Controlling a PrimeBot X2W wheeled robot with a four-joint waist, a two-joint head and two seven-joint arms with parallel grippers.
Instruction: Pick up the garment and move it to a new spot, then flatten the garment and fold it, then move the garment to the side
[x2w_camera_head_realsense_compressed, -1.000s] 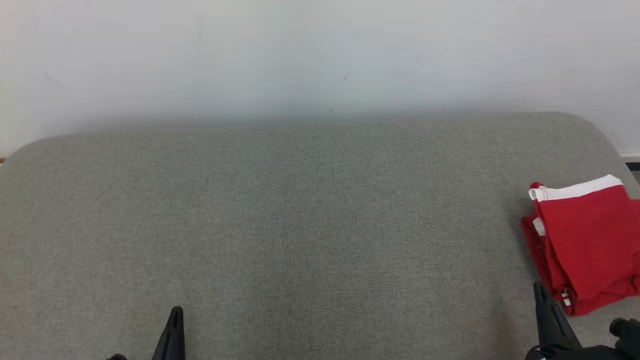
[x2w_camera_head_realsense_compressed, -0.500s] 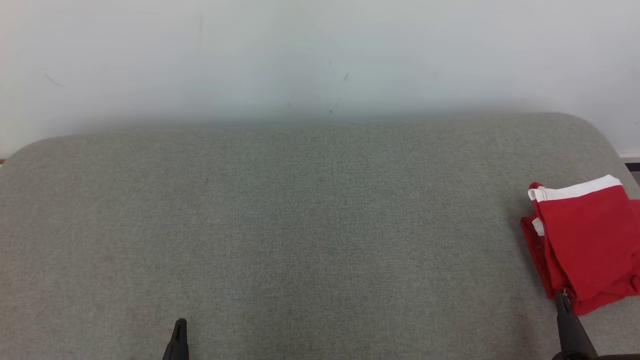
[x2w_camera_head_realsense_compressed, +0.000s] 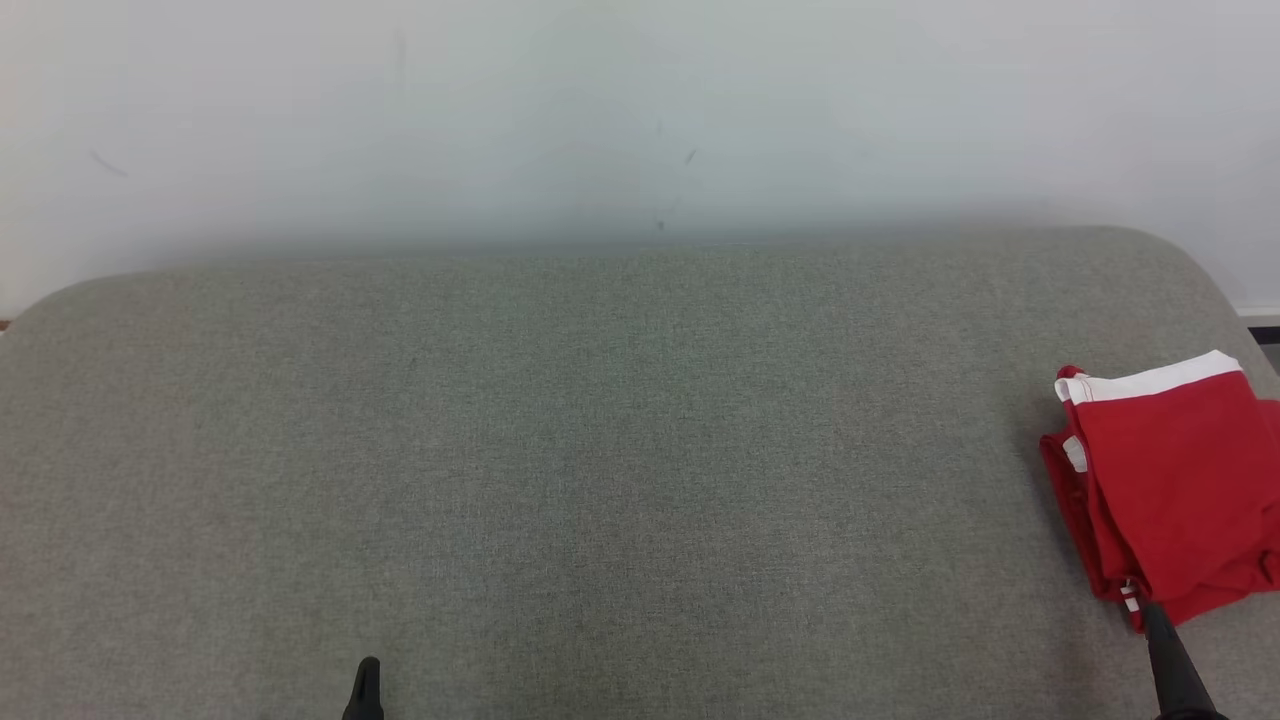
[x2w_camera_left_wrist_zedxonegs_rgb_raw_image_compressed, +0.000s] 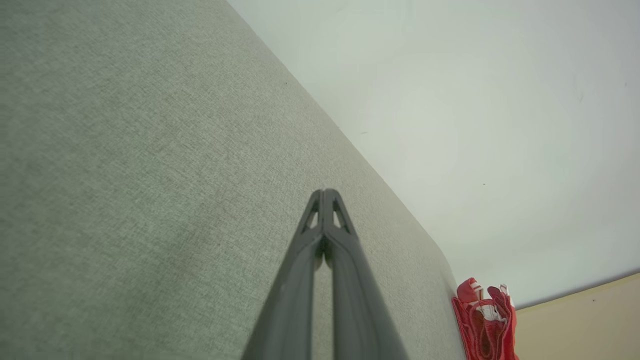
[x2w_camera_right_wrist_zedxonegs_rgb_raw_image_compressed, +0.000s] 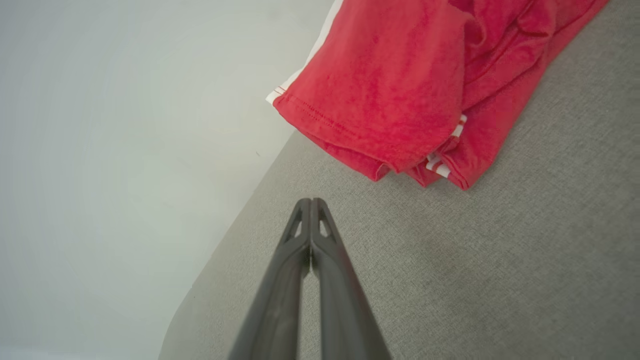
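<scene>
Nearest, the left gripper (x2w_camera_head_realsense_compressed: 367, 672) at lower left and the right gripper (x2w_camera_head_realsense_compressed: 1155, 620) at lower right each have fingers pressed together, holding nothing. Just beyond the right tip, the folded red garment (x2w_camera_head_realsense_compressed: 1170, 480) lies at the grey cushion's (x2w_camera_head_realsense_compressed: 600, 450) right edge. Farthest stands a white wall (x2w_camera_head_realsense_compressed: 600, 120).

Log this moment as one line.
garment: folded, right edge of cushion | left fingers: shut, empty | right fingers: shut, empty, near garment
</scene>
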